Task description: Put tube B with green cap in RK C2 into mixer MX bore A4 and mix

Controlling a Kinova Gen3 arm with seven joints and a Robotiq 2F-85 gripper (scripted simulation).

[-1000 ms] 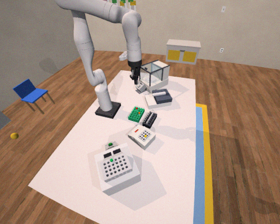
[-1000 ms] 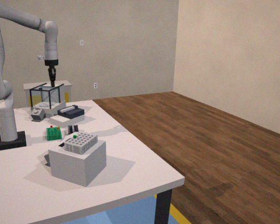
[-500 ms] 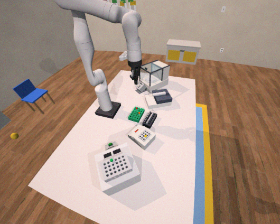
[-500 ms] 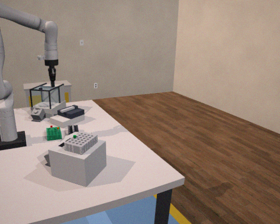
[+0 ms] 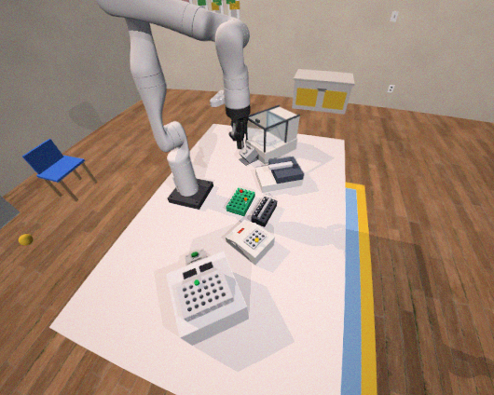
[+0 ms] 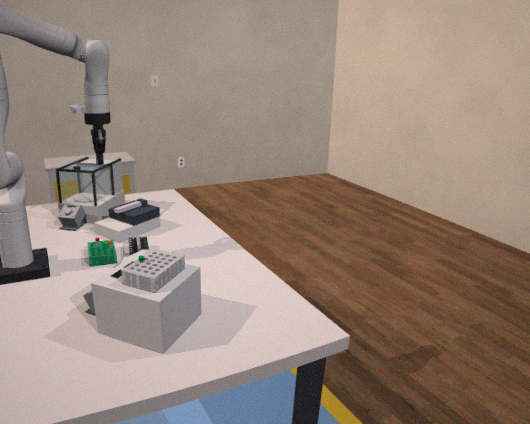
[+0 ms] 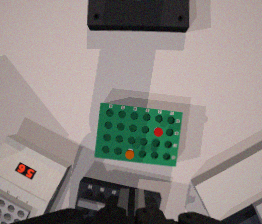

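My gripper [image 5: 240,146] [image 6: 100,162] [image 7: 131,204] is shut and empty, high over the bench. The mixer MX [image 5: 238,311] [image 6: 128,312] stands level at the near end in the top view. Tube B's green cap [image 5: 197,282] [image 6: 142,258] sits low in the front row of its block, apparently at A4; its depth is hard to judge. A green round key [image 5: 195,254] shows on a small grey part at the mixer's front. No lit lamp can be made out on the mixer's top. The green rack RK [image 5: 233,208] [image 6: 102,260] [image 7: 99,131] shows no green cap; C2 looks like an empty hole.
The rack holds a red-capped tube [image 5: 240,191] [image 7: 158,132] and an orange-capped one [image 5: 245,199] [image 7: 129,155]. The dry block [image 5: 245,249] holds a yellow-capped tube [image 5: 256,240]. The magnet block [image 5: 263,218], spectrophotometer [image 5: 267,180] and glass-walled balance [image 5: 282,148] stand beyond it.
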